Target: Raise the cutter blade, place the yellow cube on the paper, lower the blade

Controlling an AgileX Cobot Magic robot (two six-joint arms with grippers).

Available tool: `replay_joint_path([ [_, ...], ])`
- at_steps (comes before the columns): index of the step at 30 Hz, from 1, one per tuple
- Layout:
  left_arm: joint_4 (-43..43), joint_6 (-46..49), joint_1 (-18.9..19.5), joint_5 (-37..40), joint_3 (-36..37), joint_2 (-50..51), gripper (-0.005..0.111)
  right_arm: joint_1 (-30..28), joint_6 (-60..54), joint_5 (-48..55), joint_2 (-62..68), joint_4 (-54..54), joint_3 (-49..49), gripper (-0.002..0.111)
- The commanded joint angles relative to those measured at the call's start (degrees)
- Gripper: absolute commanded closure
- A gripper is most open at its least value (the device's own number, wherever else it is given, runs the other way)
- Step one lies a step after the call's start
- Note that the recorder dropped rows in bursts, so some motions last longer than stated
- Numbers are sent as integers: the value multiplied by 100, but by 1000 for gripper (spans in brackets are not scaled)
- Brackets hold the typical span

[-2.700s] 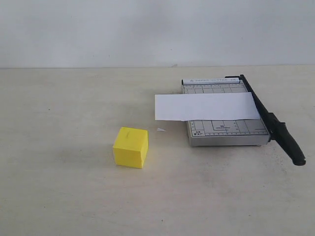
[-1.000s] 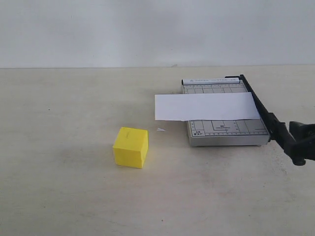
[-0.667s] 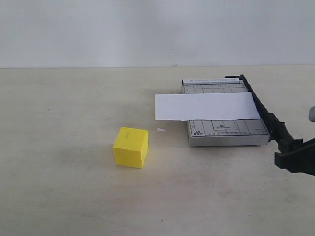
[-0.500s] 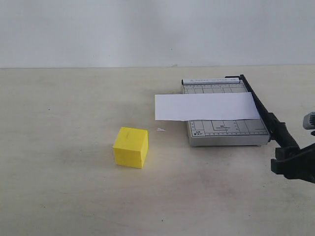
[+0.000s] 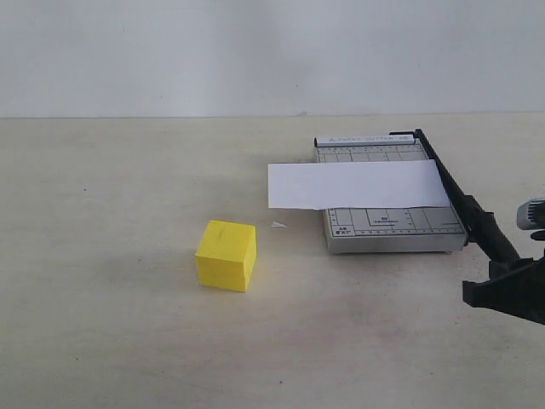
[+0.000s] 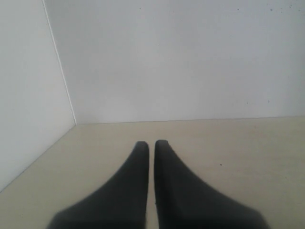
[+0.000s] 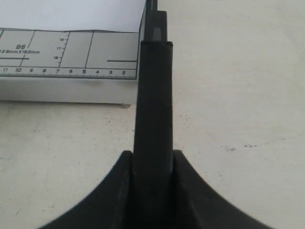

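Observation:
The yellow cube (image 5: 226,256) sits on the table, left of the grey trimmer board (image 5: 392,228). The white paper (image 5: 358,184) lies across the board and overhangs its left side. Along the board's right edge the cutter blade (image 5: 460,200) lies down flat. Its handle end is covered by my right gripper (image 5: 507,290) at the right edge of the exterior view. In the right wrist view the black handle (image 7: 153,95) runs between the fingers of the right gripper (image 7: 152,155), which are shut against it. My left gripper (image 6: 151,143) is shut on nothing over bare table, out of the exterior view.
A tiny white scrap (image 5: 278,225) lies between the cube and the board. A white wall (image 5: 272,51) closes the back of the table. In the left wrist view a wall corner (image 6: 59,62) stands at the table's edge.
My right gripper came in from the right edge and settled around the blade's handle end, which it now hides. The blade, cube and paper have not moved.

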Motion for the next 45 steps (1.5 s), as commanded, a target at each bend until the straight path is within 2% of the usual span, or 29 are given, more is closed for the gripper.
replay_joint_path([
  [1,-18,-17,15,7,-12,-14,102,-20,33,-454,-17,54,2,108],
  [20,-18,-17,15,7,-12,-14,102,-20,33,-1810,-1660,-7,-6,108],
  [29,-18,-17,15,7,-12,-14,102,-20,19,-1375,-1722,-660,-428,108],
  [40,-18,-17,15,7,-12,-14,102,-20,-64,-888,-1722,-675,-580,108],
  [42,-18,-17,15,7,-12,-14,102,-20,-64,-608,-1722,-663,-580,105],
  [45,-18,-17,15,7,-12,-14,102,-20,-64,-455,-1722,-663,-580,90],
])
